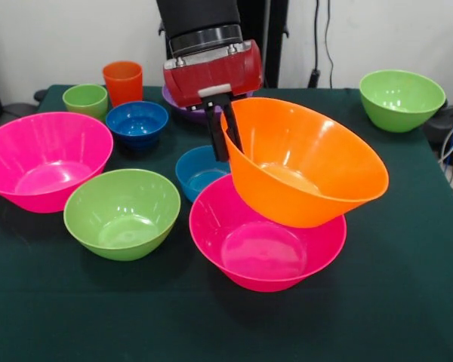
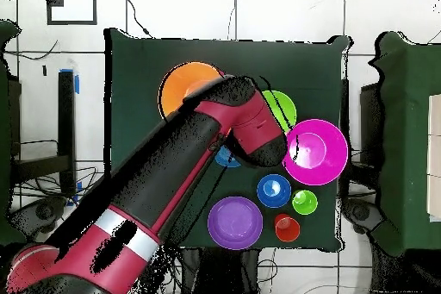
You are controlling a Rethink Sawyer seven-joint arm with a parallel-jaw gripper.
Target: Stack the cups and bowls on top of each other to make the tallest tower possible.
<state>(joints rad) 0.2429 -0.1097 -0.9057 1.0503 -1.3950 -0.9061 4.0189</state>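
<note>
My gripper [image 1: 224, 136] is shut on the near-left rim of the big orange bowl [image 1: 309, 166], one finger inside and one outside. The bowl hangs tilted over a big pink bowl [image 1: 264, 245]; I cannot tell if they touch. The second pink bowl [image 1: 41, 158] sits at the left, beside a green bowl [image 1: 121, 213]. Two small blue bowls [image 1: 137, 121] [image 1: 197, 172], the purple bowl [image 1: 183, 108], the orange tumbler [image 1: 123, 81] and the light-green cup [image 1: 85, 99] stand behind. In the overhead view the arm [image 2: 198, 153] hides my gripper; the orange bowl [image 2: 183, 88] shows beside it.
Another green bowl [image 1: 401, 98] stands alone at the far right corner of the dark green table [image 1: 408, 286]. In the overhead view the pink bowl [image 2: 316, 151], purple bowl [image 2: 234, 222], a blue bowl [image 2: 273, 190] and both cups [image 2: 304, 202] [image 2: 287, 228] cluster together.
</note>
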